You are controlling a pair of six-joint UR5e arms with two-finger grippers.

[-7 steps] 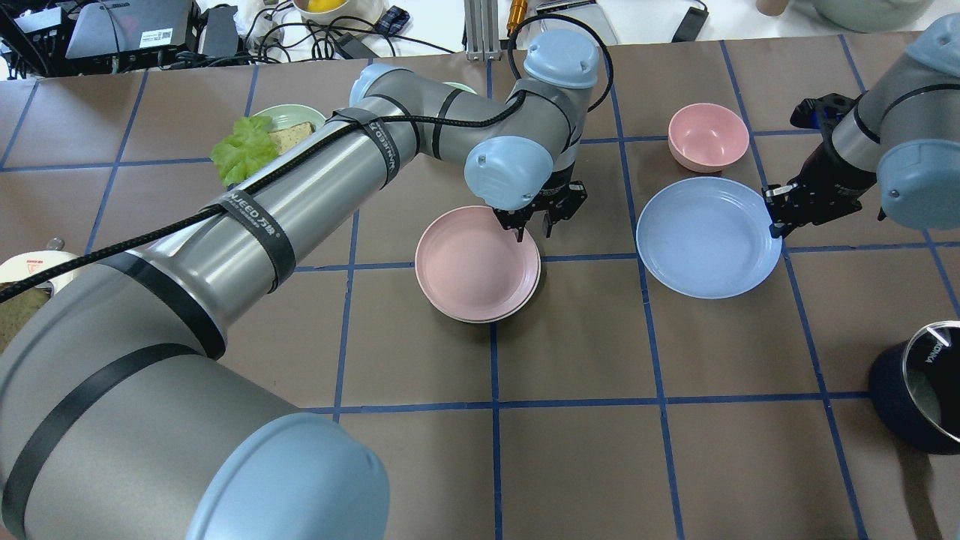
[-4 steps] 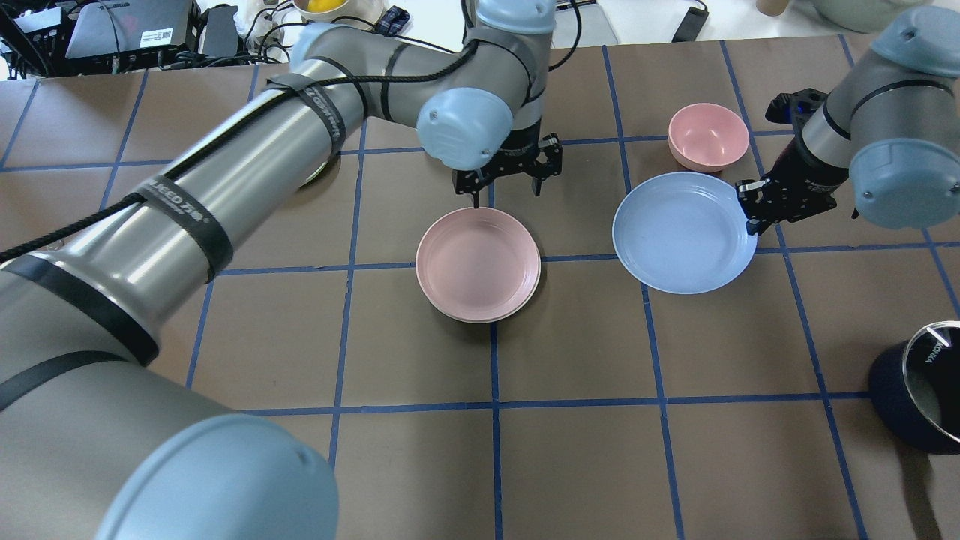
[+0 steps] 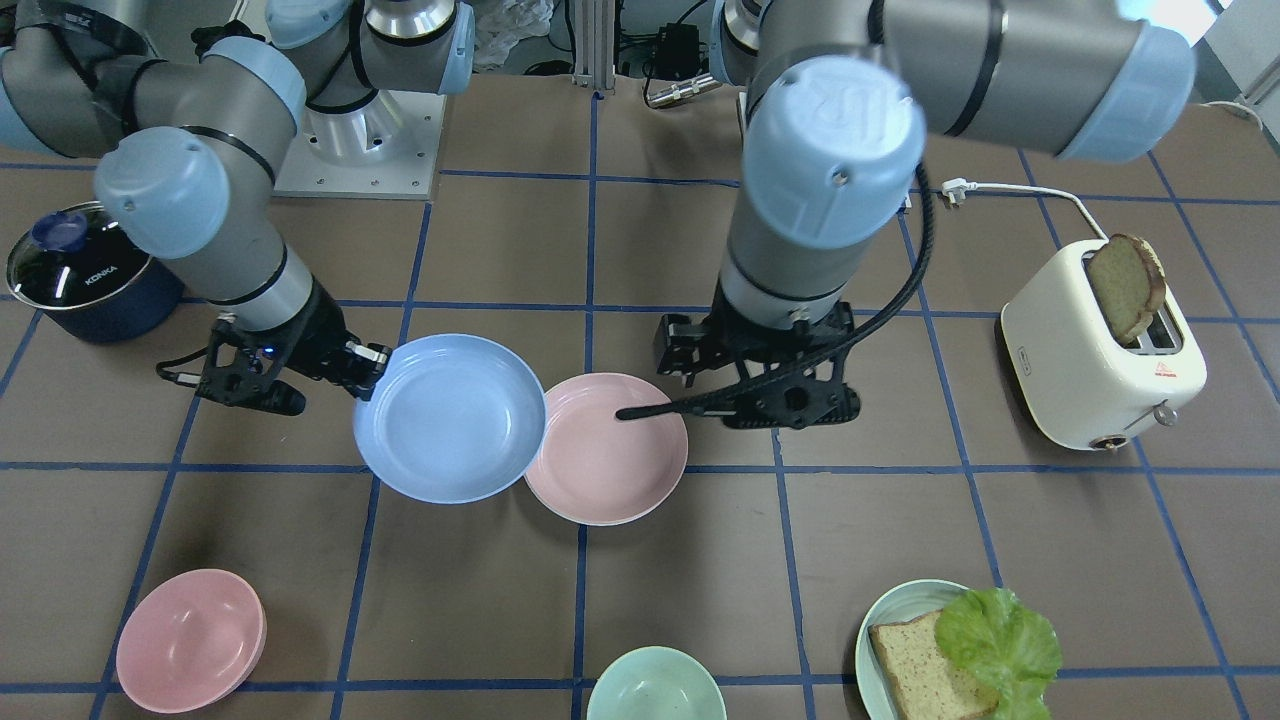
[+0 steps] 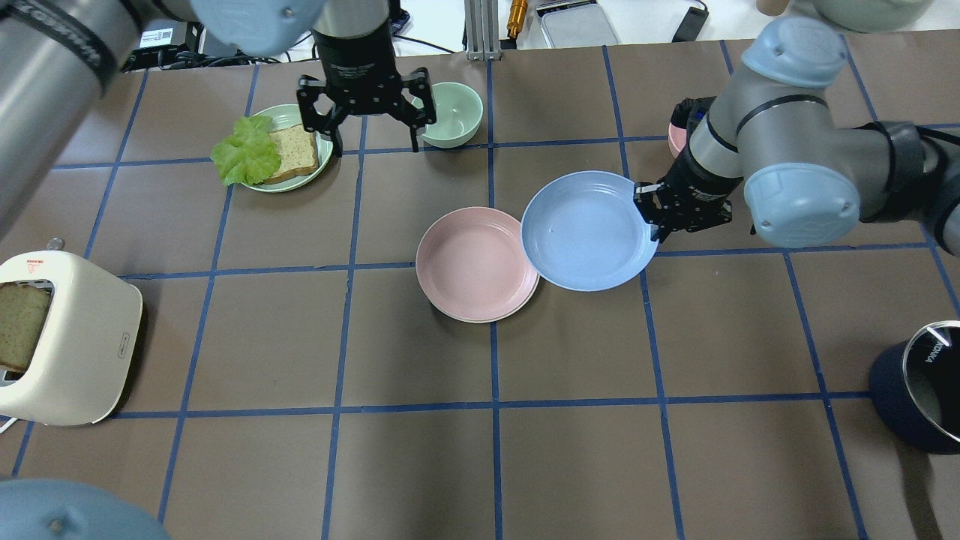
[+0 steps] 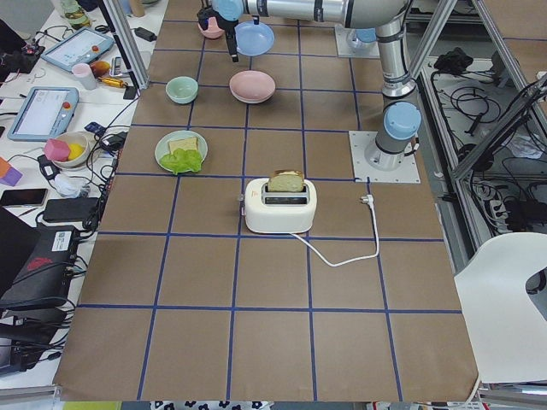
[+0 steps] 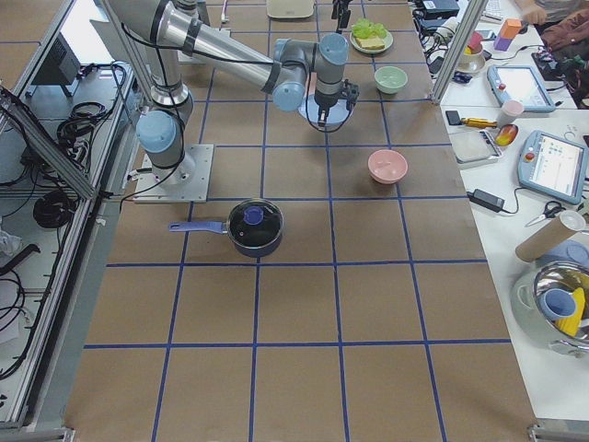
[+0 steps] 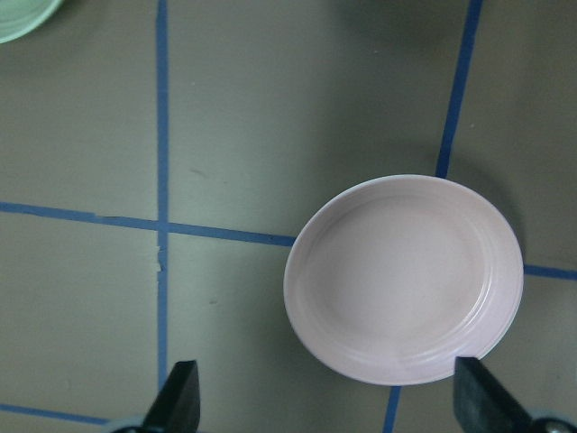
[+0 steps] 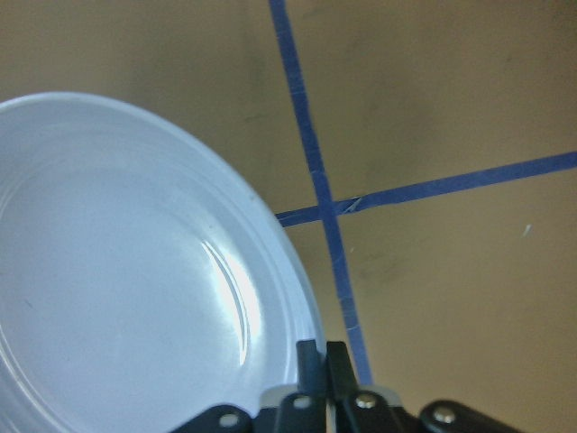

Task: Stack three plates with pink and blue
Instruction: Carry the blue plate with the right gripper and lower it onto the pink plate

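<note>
The pastel pink plate (image 4: 478,264) lies mid-table, and a thin cream rim of the cream-white plate (image 4: 501,318) shows under it. My right gripper (image 4: 651,217) is shut on the right rim of the light blue plate (image 4: 589,230) and holds it off the table. The blue plate's left edge overlaps the pink plate's right edge. The right wrist view shows the fingers (image 8: 311,361) pinching the blue rim (image 8: 117,271). My left gripper (image 4: 373,139) is open and empty, raised high behind the pink plate, which shows below it in the left wrist view (image 7: 406,280).
A mint bowl (image 4: 450,112) and a pale green plate (image 4: 281,114) with bread and lettuce flank my left gripper. A pink bowl (image 3: 190,640) sits behind my right wrist. A toaster (image 4: 67,337) stands front left and a dark pot (image 4: 919,390) front right.
My left gripper let go at the pink plate, rose and drew back to the left. My right gripper carried the blue plate leftward until it overlaps the pink plate.
</note>
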